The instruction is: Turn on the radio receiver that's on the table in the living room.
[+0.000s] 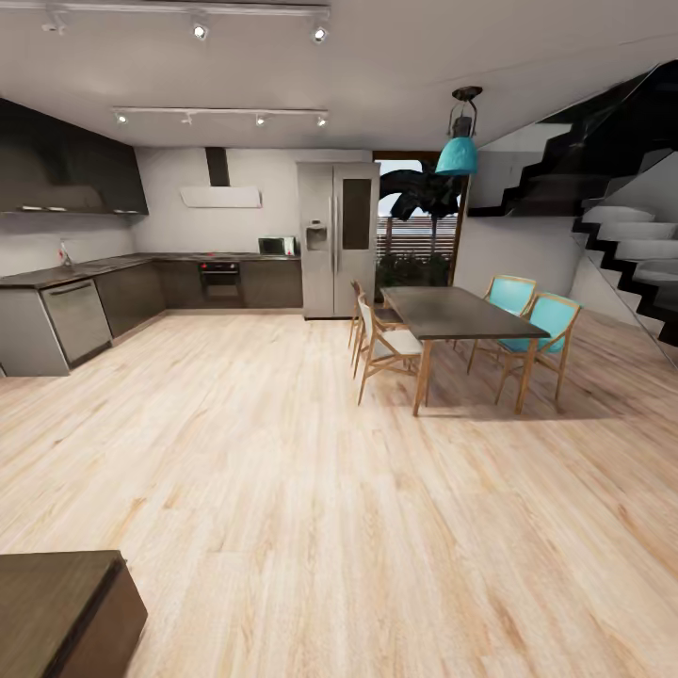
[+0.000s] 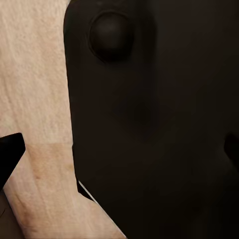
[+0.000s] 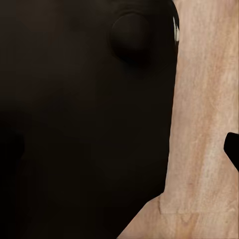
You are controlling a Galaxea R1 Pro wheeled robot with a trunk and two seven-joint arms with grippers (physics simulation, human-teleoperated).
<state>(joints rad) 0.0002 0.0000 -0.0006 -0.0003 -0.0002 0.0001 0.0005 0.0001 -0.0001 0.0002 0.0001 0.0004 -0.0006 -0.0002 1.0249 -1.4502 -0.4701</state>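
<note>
Stretching across the head view is a pale wood-plank floor (image 1: 282,490) with a soft matte grain, in an open kitchen-dining room. At about one o'clock stands a dark rectangular dining table (image 1: 459,313) on slim wooden legs, with white-cushioned wooden chairs (image 1: 384,344) on its left side and teal-cushioned chairs (image 1: 532,325) on its right side. A teal bell-shaped pendant lamp (image 1: 458,151) hangs above it. At twelve o'clock a tall brushed-steel double-door fridge (image 1: 337,240) stands against the far wall. Dark, flat-fronted kitchen cabinets (image 1: 113,297) run in an L from ten to eleven o'clock. A black staircase with white treads (image 1: 621,226) climbs at two o'clock. At seven o'clock, a dark brown boxy corner of furniture (image 1: 66,612) juts in.

Both wrist views show a smooth, rounded black robot body (image 2: 159,129) close up, over the same light planks (image 3: 204,129). Whether either gripper is open or closed cannot be told.
</note>
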